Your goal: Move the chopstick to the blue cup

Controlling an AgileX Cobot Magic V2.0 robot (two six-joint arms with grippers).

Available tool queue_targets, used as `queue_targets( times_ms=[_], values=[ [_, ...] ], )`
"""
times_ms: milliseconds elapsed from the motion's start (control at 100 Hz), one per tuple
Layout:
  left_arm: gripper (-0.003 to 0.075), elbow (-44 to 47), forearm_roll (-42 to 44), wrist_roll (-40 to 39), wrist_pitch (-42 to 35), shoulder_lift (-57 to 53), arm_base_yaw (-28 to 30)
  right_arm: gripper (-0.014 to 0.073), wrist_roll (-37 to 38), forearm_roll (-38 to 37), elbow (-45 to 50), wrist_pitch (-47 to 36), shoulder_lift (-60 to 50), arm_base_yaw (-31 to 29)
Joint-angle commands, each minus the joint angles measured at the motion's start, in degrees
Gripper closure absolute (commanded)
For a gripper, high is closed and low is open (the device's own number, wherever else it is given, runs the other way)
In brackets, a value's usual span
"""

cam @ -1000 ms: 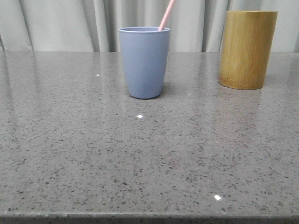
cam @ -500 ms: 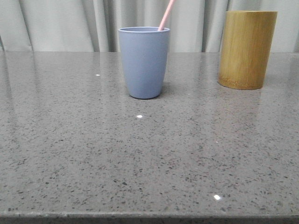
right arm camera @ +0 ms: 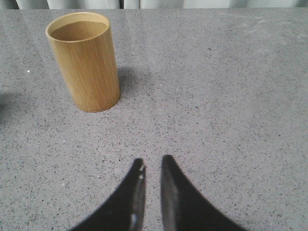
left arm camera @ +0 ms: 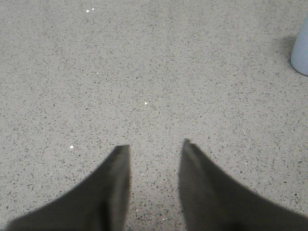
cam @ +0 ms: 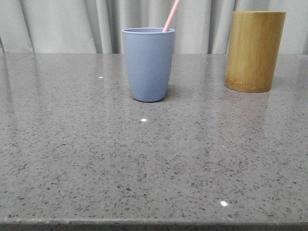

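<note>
The blue cup point(cam: 148, 64) stands upright at the middle back of the grey stone table point(cam: 144, 163). A pale pink chopstick point(cam: 171, 15) leans out of its rim up to the right; its lower part is hidden inside the cup. A sliver of the cup point(left arm camera: 301, 50) shows at the edge of the left wrist view. My left gripper point(left arm camera: 155, 144) is open and empty over bare table. My right gripper point(right arm camera: 153, 160) is open by a narrow gap and empty, well short of the bamboo cylinder. Neither gripper shows in the front view.
A taller yellow-brown bamboo cylinder point(cam: 255, 50) stands at the back right; in the right wrist view point(right arm camera: 85, 62) its visible inside looks empty. Grey curtains point(cam: 62, 24) hang behind the table. The table's front edge point(cam: 154, 223) runs along the bottom.
</note>
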Motion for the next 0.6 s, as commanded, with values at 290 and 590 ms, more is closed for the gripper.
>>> queue_targets(
  times_ms=[290, 590],
  values=[
    [0.0739, -1.46, -0.66, -0.72, -4.26, 0.15, 0.18, 0.0662, -0.45, -1.28, -1.35, -3.63, 0.34, -0.30],
    [0.0739, -1.46, -0.66, -0.72, -4.26, 0.15, 0.18, 0.0662, -0.45, -1.28, -1.35, -3.63, 0.34, -0.30]
  ],
)
